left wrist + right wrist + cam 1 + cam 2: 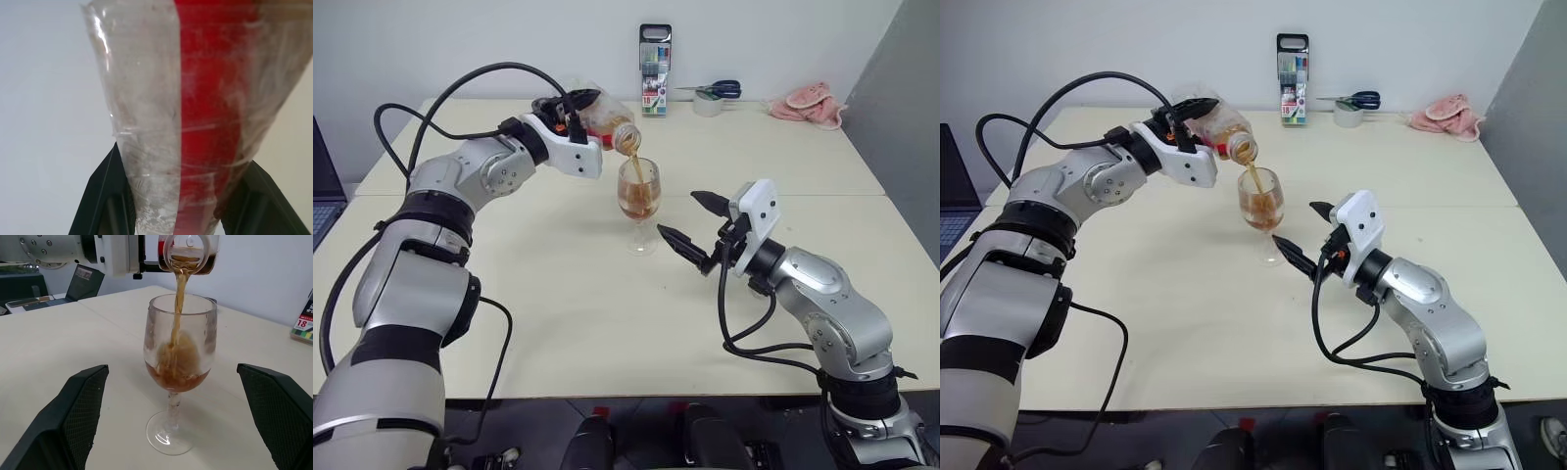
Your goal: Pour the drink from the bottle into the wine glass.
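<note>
While my right gripper [690,224] waits lower right of centre with fingers spread wide and nothing between them, the wine glass [639,201] stands upright on the table [558,294] just to its upper left, bowl partly filled. Directly above the rim, the bottle [607,122] lies tipped, long axis running from upper left down to its mouth, clamped in my left gripper [570,110], the drink [179,293] streaming in. Farther back, well clear: marker pack [655,70], scissors [715,91], pink cloth [810,104].

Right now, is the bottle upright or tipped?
Tipped: the bottle lies mouth-down over the wine glass, the drink streaming in.
</note>
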